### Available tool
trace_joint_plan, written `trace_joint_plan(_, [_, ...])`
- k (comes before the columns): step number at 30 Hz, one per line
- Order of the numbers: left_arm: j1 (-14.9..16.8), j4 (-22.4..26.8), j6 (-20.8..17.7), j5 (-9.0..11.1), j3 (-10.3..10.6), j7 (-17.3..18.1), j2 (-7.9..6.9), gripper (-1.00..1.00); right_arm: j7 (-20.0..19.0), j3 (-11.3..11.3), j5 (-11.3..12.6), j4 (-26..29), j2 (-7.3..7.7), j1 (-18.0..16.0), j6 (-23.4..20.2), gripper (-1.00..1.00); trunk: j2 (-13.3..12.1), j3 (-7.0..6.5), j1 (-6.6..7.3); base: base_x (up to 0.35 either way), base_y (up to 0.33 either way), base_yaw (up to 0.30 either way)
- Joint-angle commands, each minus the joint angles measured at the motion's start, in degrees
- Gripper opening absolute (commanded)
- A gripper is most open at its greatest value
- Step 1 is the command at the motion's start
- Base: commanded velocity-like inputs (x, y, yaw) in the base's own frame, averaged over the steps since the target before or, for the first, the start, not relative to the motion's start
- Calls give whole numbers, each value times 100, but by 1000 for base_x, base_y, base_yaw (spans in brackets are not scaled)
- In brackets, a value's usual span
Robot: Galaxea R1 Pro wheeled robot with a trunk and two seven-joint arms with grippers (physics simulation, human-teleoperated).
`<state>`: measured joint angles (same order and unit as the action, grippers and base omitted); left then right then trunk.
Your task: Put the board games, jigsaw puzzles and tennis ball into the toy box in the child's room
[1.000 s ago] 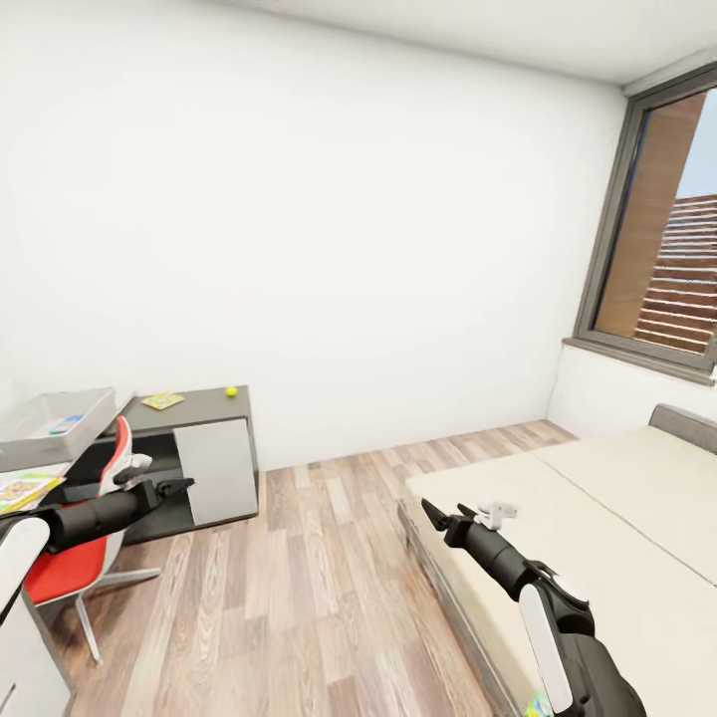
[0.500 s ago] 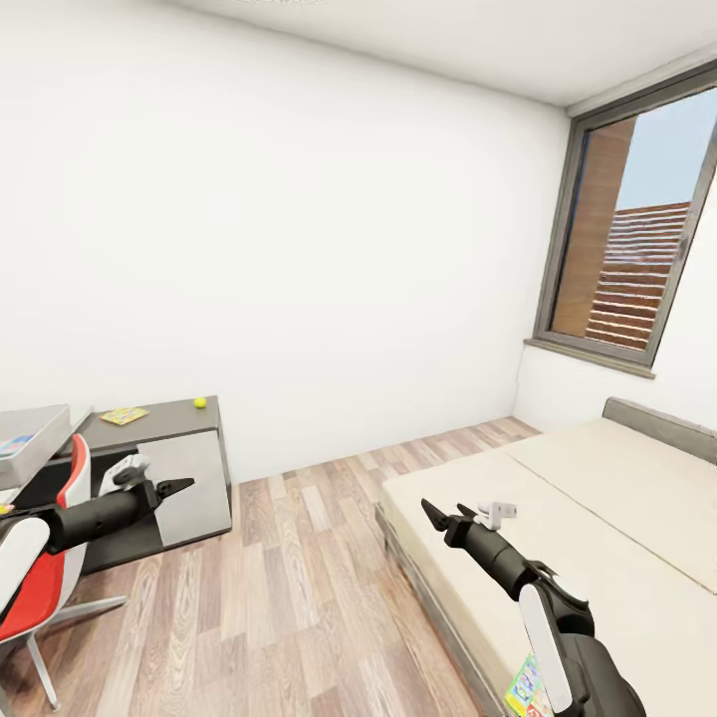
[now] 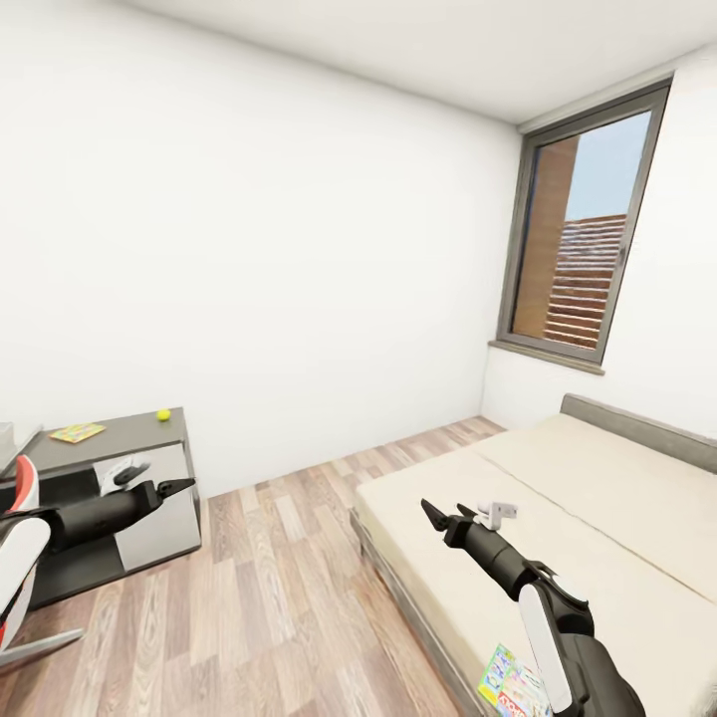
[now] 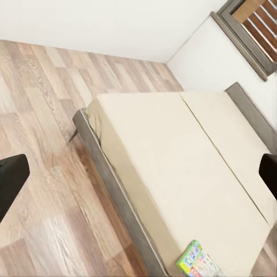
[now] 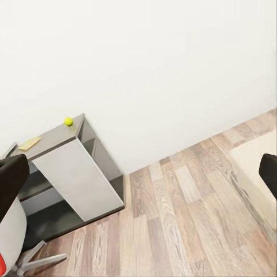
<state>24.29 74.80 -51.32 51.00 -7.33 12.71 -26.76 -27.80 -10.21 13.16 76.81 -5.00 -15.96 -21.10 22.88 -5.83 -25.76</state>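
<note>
Far left, bright patterned jigsaw puzzle square and small yellow-green tennis ball on low dark grey cabinet. Left gripper spread, empty. Right gripper spread, empty, over wide cream mattress bed; colourful flat board game box near bed's front edge.

head view faces bed, wrists share wooden floor

Bed: cream mattress, grey frame. Board game on it: green, yellow, blue print. Tennis ball: yellow-green. Jigsaw puzzle: yellow, multicolour pattern. Cabinet: dark grey, white door. Floor: light wood planks. Chair: red, white.
</note>
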Motion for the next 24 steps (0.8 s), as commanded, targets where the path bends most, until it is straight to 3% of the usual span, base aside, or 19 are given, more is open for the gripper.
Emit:
trace_joint_plan(1, [1,0,-27,-28,-11,39,2,100,-18,-16,50,1,-8,0,-53,100,4,-5,-3,0,0,-215])
trace_joint_plan(14, [5,0,-27,-28,-5,39,4,100,-17,-16,49,-27,-12,-1,-53,100,4,-97,-3,0,114,-215])
trace_joint_plan(24, [6,0,-27,-28,-20,39,-13,100,-15,-12,25,-178,-37,-4,-44,100,4,-168,-3,0,18,-215])
